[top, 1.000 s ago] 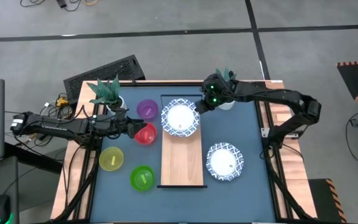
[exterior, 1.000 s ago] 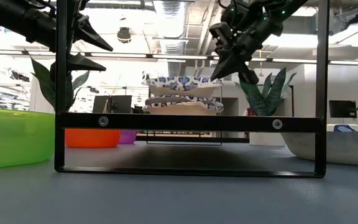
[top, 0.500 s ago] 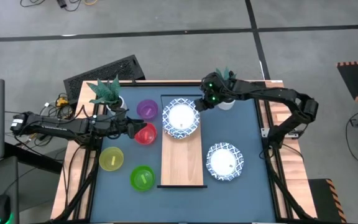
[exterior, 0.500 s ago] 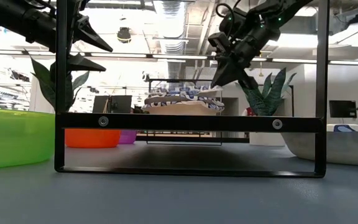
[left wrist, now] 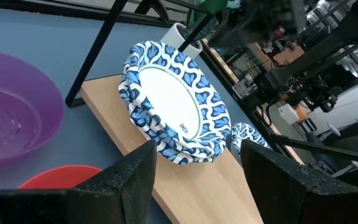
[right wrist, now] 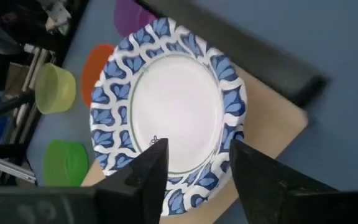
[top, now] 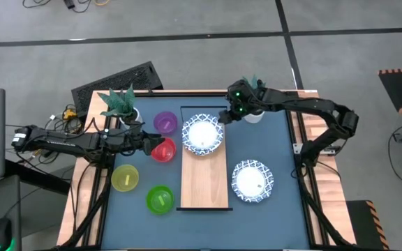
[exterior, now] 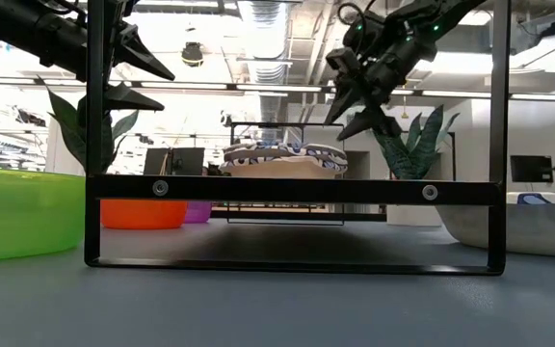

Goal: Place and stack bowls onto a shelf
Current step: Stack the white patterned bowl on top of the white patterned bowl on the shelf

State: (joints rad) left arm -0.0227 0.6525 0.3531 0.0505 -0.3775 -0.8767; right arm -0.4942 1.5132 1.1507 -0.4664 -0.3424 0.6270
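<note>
Lifted off, right pincer [top: 223, 118] spreads above round blue-patterned bowl [top: 202, 134].

The high view looks straight down; the low view looks level across the tabletop [exterior: 277, 299]. Both wrist views look closely at one patterned bowl [left wrist: 173, 102].

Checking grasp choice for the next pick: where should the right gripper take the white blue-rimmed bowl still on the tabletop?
Grip the patterned rim of the white blue-rimmed bowl from above, one finger inside and one outside. It sits upright and looks wider than the open right gripper. Its rim facing the right arm has no neighbours, whereas the wooden shelf lies on the other side.
</note>
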